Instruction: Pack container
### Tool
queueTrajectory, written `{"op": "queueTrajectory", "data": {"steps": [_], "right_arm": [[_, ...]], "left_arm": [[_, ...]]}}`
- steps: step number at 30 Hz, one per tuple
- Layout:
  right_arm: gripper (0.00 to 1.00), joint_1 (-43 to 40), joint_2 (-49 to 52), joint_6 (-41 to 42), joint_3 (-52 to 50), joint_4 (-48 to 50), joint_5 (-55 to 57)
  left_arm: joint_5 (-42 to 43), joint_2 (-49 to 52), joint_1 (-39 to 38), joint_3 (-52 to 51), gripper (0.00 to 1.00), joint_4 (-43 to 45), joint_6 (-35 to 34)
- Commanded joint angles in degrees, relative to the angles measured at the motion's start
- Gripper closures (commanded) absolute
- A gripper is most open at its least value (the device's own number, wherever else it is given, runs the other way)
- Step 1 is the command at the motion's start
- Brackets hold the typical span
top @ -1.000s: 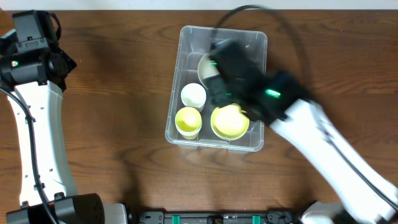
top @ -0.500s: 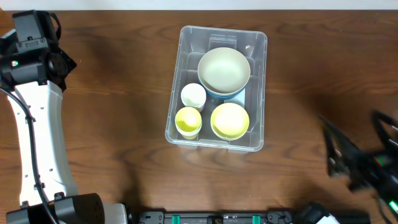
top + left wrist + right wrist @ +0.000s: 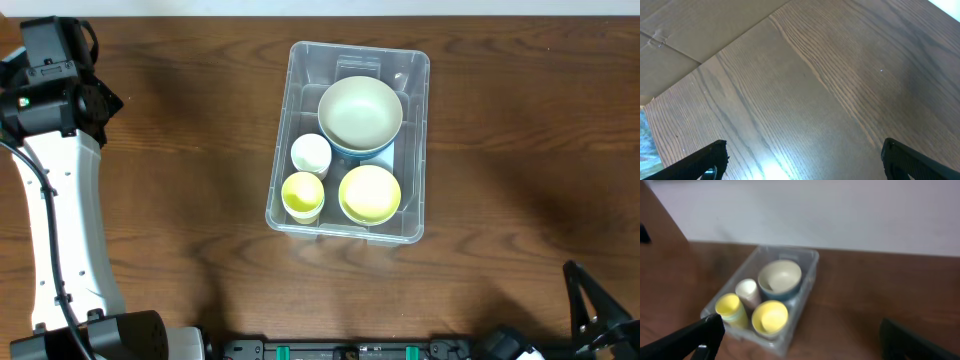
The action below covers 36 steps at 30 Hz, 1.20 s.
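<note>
The clear plastic container [image 3: 417,222] stands on the table's middle and also shows in the right wrist view [image 3: 810,260]. Inside it a cream bowl [image 3: 360,112] rests on a blue bowl [image 3: 372,153], with a yellow bowl [image 3: 370,194], a white cup [image 3: 310,154] and a yellow cup [image 3: 302,194]. My right gripper [image 3: 800,337] is open and empty, pulled back to the table's near right corner [image 3: 598,320]. My left gripper [image 3: 805,157] is open and empty over bare wood; the left arm [image 3: 55,100] stands at the far left.
Brown wood table [image 3: 180,180] all round the container. A pale wall [image 3: 840,210] rises behind the table's far edge. A cardboard sheet [image 3: 690,25] lies beyond the table edge in the left wrist view.
My right arm has withdrawn from over the container, moving to the near right corner, leaving the cream bowl on the blue bowl. The left arm has not moved.
</note>
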Motion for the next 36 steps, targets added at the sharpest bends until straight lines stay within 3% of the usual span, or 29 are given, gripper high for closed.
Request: {"op": "queueTrajectory", "data": {"steps": [1, 6, 17, 30, 36], "right_arm": [[0.01, -0.15, 0.00, 0.02, 0.00, -2.86, 0.55], [0.01, -0.15, 0.00, 0.02, -0.09, -13.60, 0.42], [0.01, -1.95, -2.64, 0.68, -2.84, -9.75, 0.17], [0.01, -13.84, -20.48, 0.63, -28.46, 18.34, -1.97], [0.01, -18.32, -23.54, -3.93, -45.42, 38.84, -8.11]], "left_arm": [[-0.85, 0.22, 0.20, 0.22, 0.02, 0.02, -0.50], [-0.85, 0.22, 0.20, 0.22, 0.02, 0.02, -0.50], [-0.85, 0.22, 0.20, 0.22, 0.02, 0.02, -0.50], [-0.85, 0.22, 0.20, 0.22, 0.02, 0.02, -0.50], [-0.85, 0.22, 0.20, 0.22, 0.02, 0.02, -0.50]]}}
